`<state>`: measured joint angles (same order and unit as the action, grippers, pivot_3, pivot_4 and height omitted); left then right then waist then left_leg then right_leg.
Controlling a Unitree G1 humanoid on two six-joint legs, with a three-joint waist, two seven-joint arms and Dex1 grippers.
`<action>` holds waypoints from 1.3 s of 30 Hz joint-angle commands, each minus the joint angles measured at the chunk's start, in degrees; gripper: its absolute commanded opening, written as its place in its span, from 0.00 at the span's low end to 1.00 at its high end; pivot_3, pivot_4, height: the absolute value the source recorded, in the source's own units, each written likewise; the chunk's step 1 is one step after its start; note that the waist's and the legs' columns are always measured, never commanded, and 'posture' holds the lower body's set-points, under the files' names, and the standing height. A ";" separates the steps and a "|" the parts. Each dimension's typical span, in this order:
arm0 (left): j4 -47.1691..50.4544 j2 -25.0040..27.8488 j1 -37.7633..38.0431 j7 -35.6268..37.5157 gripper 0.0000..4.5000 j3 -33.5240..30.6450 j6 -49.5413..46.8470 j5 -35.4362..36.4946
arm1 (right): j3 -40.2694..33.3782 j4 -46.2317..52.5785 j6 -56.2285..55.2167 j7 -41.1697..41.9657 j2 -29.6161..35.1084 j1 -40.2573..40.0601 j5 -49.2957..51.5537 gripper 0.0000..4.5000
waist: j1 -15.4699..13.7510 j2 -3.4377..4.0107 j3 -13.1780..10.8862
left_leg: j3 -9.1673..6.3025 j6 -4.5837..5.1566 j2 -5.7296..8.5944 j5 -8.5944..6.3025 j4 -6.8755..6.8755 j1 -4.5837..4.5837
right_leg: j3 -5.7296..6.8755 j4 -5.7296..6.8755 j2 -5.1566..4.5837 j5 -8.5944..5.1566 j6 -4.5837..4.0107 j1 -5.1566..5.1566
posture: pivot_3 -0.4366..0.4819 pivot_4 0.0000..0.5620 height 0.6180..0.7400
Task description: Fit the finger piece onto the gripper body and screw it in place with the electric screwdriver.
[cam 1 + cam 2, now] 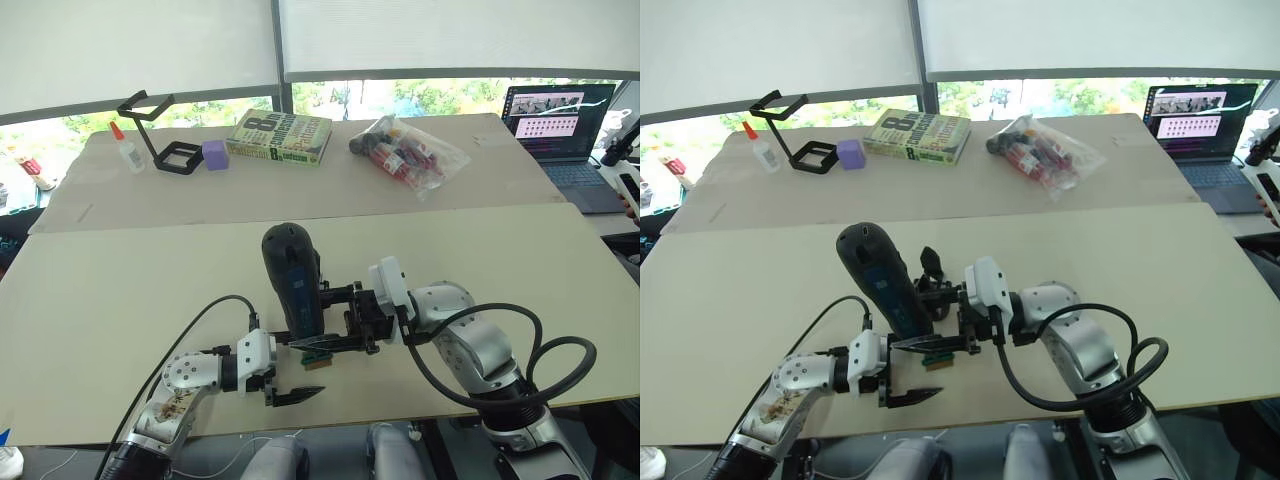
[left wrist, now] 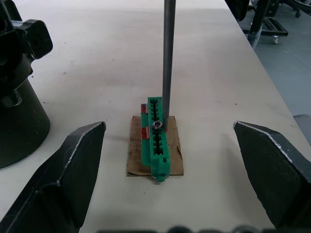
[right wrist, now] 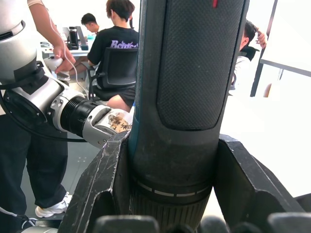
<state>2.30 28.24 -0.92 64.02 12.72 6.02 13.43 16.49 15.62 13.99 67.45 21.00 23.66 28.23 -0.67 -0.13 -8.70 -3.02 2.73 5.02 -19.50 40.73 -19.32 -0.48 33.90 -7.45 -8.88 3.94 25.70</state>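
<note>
My right gripper (image 1: pixel 310 305) is shut on the electric screwdriver (image 1: pixel 292 280) and holds it upright near the table's front edge. Its thin metal bit (image 2: pixel 167 63) comes straight down just beside a small screw (image 2: pixel 157 125) in a green-and-brown block (image 2: pixel 156 150). My left gripper (image 1: pixel 325 368) is open low over the table, one finger (image 2: pixel 63 179) on each side of that block without touching it. The gripper body (image 1: pixel 930 268) stands just behind the screwdriver, mostly hidden by it; its round black base (image 2: pixel 17 121) is beside the block. The finger piece is hidden.
On the far table lie a book (image 1: pixel 280 137), a clear bag of items (image 1: pixel 408 150), a purple block (image 1: pixel 215 153), a black frame stand (image 1: pixel 160 140) and a glue bottle (image 1: pixel 127 148). A laptop (image 1: pixel 560 120) sits at the far right. Seated people (image 3: pixel 114 53) are beyond the table.
</note>
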 commanded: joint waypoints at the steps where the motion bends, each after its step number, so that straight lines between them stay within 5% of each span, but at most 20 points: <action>1: -2.15 -0.28 1.49 -0.25 0.99 2.33 -1.27 -1.16 | -1.37 1.79 -1.37 0.34 -0.87 0.44 2.20 0.44 | 0.00 0.00 0.00 | 0.00 0.00 0.00 0.00 0.00 0.00 | 0.00 0.00 0.00 0.00 0.00 0.00 | 0.48 0.27 1.00; 39: 4.96 0.69 2.13 -1.61 0.99 2.18 -7.06 0.05 | -3.81 0.87 -0.33 0.67 -1.62 1.96 4.77 0.44 | 0.17 -0.01 -0.01 | 0.01 0.00 -0.01 0.00 -0.07 -0.06 | 0.00 -0.02 0.00 0.00 0.00 0.12 | 0.48 0.27 1.00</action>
<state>7.04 28.97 0.18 62.10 12.74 -0.10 13.56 14.34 15.11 15.60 68.18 19.93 24.04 31.85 -0.51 -0.14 -8.71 -3.01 2.73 5.02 -19.50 40.66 -19.38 -0.48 33.89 -7.45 -8.88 3.94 25.82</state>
